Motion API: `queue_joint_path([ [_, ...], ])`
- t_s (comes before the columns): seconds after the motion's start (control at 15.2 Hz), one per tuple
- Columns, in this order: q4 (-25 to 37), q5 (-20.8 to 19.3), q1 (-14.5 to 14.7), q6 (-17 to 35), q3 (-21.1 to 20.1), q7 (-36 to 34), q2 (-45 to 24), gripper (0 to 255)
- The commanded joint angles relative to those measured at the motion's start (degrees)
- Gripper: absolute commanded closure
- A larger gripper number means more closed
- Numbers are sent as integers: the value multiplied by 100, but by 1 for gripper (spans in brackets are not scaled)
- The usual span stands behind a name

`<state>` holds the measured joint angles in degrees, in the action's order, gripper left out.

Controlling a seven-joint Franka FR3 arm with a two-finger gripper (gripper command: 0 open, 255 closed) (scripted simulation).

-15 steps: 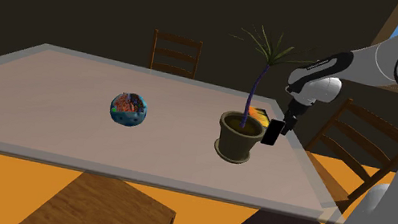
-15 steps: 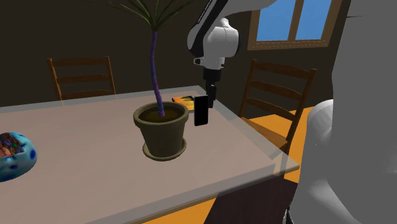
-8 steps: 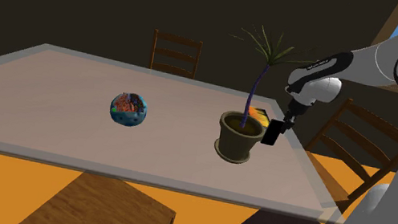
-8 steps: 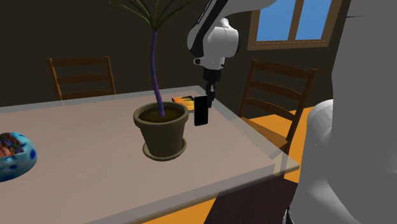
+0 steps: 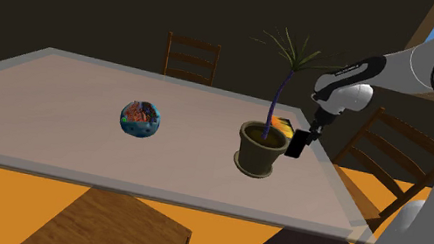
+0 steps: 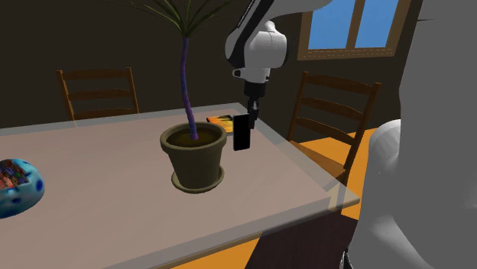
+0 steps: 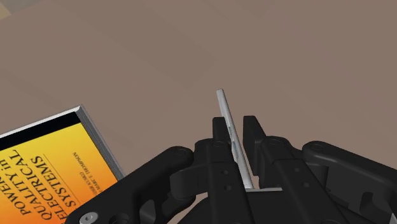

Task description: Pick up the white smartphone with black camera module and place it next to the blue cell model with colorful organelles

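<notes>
We see the smartphone standing on the table between the gripper's fingers, not yet clamped. It stands upright just beside the plant pot, on the shoulder view's right of the rim. In the exterior views it reads as a dark slab. In the wrist view it is edge-on, a thin pale strip with the fingers on either side of it, a gap still showing.

We judge it light, rigid and flat, with smooth faces likely to slip. The fingers are around its upper end, so once lifted most of the body would dangle below and could pivot if it is swung fast. A hold nearer the middle would be steadier, and a gentle set-down suits something breakable.

An orange and yellow book lies on the table near the gripper, behind the pot in the shoulder view. The blue cell model sits well apart on the far side of the pot, at the shoulder view's left. We think the carry has to clear the pot and its stem.
</notes>
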<state>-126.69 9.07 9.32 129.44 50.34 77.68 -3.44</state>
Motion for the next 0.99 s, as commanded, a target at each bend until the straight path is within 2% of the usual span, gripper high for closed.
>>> queue_joint_path([
  [0.0, 52, -111, 16, -108, 10, -85, 98, 255],
  [0.92, 640, -823, 58, -1121, -65, -656, 813, 255],
])
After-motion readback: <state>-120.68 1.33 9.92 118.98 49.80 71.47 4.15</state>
